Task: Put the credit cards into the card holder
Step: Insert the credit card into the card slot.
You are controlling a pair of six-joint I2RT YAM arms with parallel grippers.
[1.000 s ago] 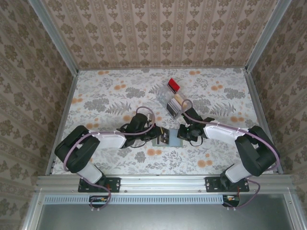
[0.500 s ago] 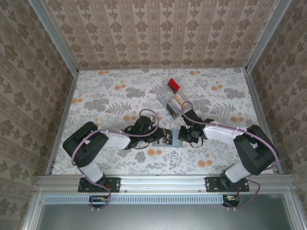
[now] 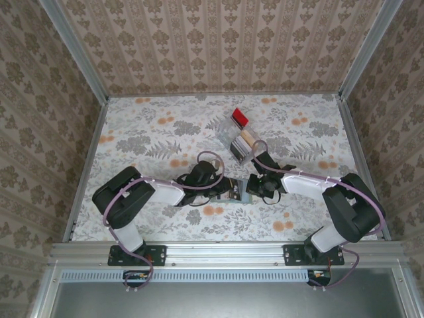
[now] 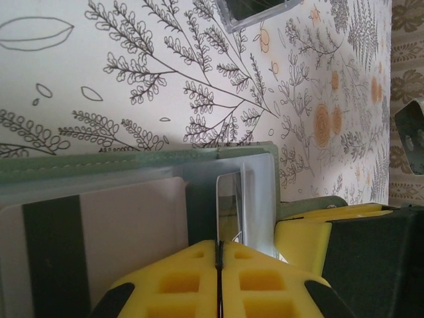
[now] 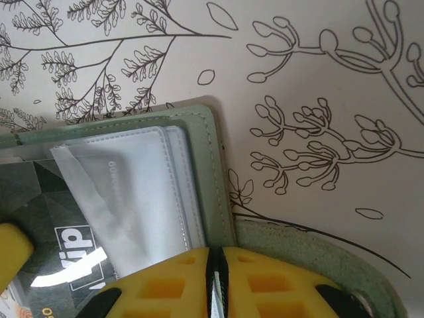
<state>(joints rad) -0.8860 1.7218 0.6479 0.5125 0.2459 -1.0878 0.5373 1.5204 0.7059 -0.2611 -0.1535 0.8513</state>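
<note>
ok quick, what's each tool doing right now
Left tool: closed; what it pinches cannot be told.
Right tool: closed on the wallet edge.

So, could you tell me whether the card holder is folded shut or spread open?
Open: the card holder lies spread, its clear inner slots facing up.

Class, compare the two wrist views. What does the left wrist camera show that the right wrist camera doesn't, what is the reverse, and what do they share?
Left wrist: a pale card with a dark stripe lying in the card holder, and a corner of a clear tray at the top edge.
Right wrist: a dark patterned card tucked behind clear slots.
Both: the green card holder on the floral table cover, with yellow fingers pressed together in front, on the left gripper and the right gripper.
</note>
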